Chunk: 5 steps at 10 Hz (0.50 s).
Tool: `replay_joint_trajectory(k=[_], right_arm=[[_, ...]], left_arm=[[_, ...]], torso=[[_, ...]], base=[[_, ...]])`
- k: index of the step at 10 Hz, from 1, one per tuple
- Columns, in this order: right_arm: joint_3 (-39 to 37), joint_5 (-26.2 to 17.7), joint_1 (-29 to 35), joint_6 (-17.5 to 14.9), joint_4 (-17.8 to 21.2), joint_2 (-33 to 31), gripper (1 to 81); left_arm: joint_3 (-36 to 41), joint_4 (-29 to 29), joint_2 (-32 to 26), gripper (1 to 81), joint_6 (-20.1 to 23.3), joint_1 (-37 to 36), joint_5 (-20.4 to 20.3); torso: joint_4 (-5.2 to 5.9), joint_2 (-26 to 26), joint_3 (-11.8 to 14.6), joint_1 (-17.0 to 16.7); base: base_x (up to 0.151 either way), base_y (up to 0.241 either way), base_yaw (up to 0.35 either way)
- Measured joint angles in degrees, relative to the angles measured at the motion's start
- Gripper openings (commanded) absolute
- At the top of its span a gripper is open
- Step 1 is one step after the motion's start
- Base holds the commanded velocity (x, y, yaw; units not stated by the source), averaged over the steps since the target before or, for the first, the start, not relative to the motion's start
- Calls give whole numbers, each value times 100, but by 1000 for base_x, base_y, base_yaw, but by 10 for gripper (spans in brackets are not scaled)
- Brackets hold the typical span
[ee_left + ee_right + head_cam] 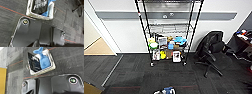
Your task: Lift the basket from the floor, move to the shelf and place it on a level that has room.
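The basket [41, 64] is set on the dark carpet floor [134, 72], open carpet on all sides, well apart from the wire shelf [167, 32]. A blue plush toy [43, 60] and black packet [34, 62] are contained. Gripper states cannot be told.

The basket [43, 70] had beige woven sides and a pale rim, holding a blue plush [43, 60] and what looked like a black packet with white lettering [35, 63]. The floor [134, 72] was dark grey, faintly striped, crossed by a thin red line [16, 63].
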Motion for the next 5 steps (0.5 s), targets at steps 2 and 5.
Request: replay_joint_trajectory(k=[2, 5], right_arm=[[-2, -4, -30, 2, -2, 11, 811], [-18, -2, -61, 5, -2, 6, 811]], left_arm=[[-18, -145, -17, 811, -10, 24, 11], [-44, -514, -20, 811, -32, -135, -16]], torso=[[0, -306, 0, 186], [133, -824, 2, 511]], base=[[0, 0, 0], [0, 0, 0]])
